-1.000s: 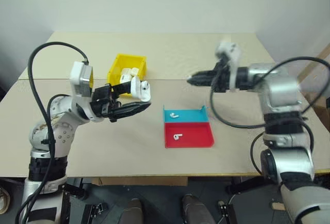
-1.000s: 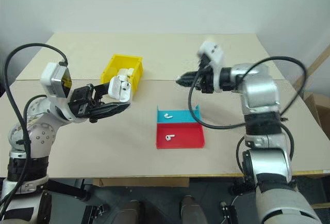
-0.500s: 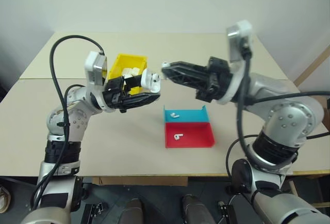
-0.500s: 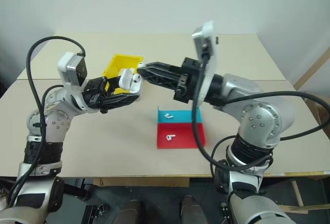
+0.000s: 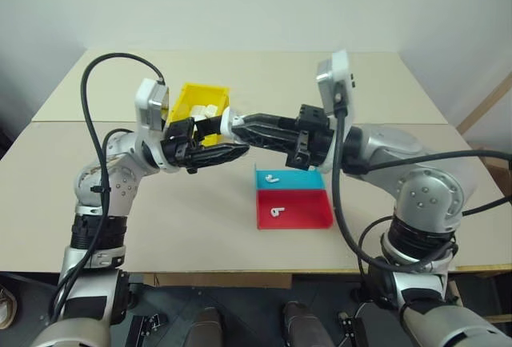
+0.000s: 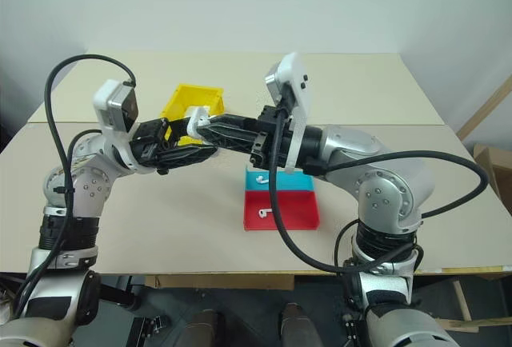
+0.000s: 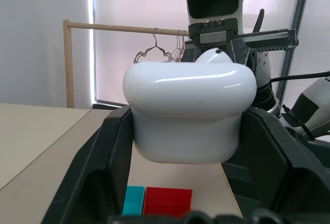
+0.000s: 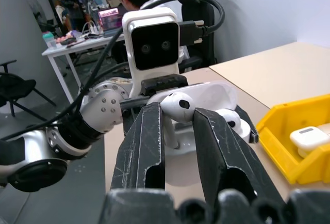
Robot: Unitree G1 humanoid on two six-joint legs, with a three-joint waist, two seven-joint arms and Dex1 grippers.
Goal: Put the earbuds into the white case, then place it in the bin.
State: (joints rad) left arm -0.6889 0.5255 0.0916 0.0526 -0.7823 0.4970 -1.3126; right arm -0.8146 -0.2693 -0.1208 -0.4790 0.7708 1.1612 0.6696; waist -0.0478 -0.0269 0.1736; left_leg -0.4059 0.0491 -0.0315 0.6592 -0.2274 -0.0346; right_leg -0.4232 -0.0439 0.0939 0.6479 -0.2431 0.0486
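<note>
Beige tabletop [image 5: 160, 203] lies under both arms. The white case [image 7: 190, 111] is clamped, lid open, in the left gripper [image 5: 210, 153], held above the table just in front of the yellow bin [image 5: 198, 104]. Within the last second the right gripper [image 8: 178, 115] has been moved left from just right of the middle — an earbud [image 8: 178, 105] pinched between its fingers is now at the case's mouth, so insertion looks imminent. Two more earbuds [image 5: 270, 178] are left in the teal-and-red tray [image 5: 320, 219].
</note>
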